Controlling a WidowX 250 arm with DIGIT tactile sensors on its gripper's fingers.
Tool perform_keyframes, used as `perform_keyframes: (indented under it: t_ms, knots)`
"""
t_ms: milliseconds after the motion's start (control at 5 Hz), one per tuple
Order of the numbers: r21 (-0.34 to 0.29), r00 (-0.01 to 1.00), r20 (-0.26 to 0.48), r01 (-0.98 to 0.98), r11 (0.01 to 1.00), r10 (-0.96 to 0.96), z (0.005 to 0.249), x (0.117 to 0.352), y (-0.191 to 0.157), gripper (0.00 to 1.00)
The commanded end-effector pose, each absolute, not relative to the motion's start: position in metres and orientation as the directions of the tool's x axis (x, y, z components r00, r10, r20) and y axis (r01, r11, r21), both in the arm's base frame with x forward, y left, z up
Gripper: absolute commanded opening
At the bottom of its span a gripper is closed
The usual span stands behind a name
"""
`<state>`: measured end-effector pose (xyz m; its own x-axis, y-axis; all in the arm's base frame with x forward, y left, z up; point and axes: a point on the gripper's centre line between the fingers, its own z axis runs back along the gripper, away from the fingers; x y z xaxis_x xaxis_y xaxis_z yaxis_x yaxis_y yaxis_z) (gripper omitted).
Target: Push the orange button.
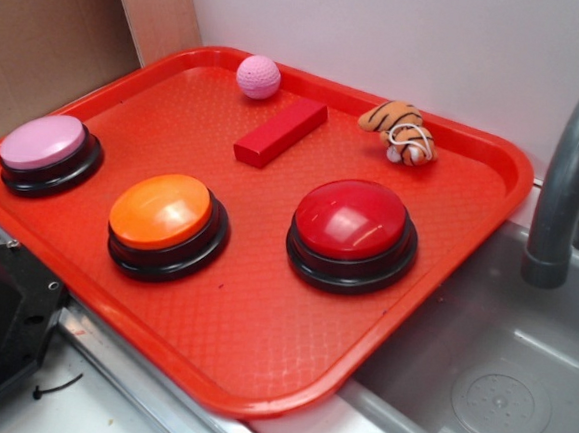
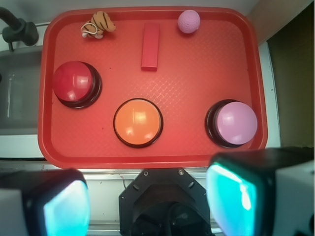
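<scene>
We hover high above the tray's (image 2: pixel 248 59) near edge, end effector (image 2: pixel 147 206) spread open and empty; next we must descend onto the orange button (image 2: pixel 138 122), mid-tray.

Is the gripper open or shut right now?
Open. In the wrist view the gripper has its two fingers wide apart, holding nothing, short of the orange button.

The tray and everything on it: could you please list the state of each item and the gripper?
Orange button: upright, untouched.
Red button: upright, untouched.
Pink button: upright, untouched.
Red block: lying flat.
Pink ball: resting near tray rim.
Tiger toy: lying down.
Gripper: open, off tray.
</scene>
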<state>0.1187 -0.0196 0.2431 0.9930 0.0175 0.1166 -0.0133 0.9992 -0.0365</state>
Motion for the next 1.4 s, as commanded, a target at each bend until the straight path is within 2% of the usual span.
perform_keyframes:
  t_ms: [0,200,400,600,800,1200]
  knots:
    - [-0.037,0.993,0.117,-0.013,0.999,0.018,0.243,0.119,-0.02,1.0]
    - [-0.003,0.992,0.08,0.097,0.995,-0.096,0.203,0.136,-0.018,1.0]
    - [0.007,0.975,0.048,0.217,0.976,-0.217,0.153,0.166,-0.025,1.0]
    - [0.003,0.958,0.094,0.273,0.962,-0.272,0.119,0.17,-0.026,1.0]
    - [-0.008,0.949,0.107,0.299,0.954,-0.297,0.099,0.172,-0.024,1.0]
    - [-0.011,0.928,0.079,0.365,0.931,-0.363,0.062,0.188,-0.046,1.0]
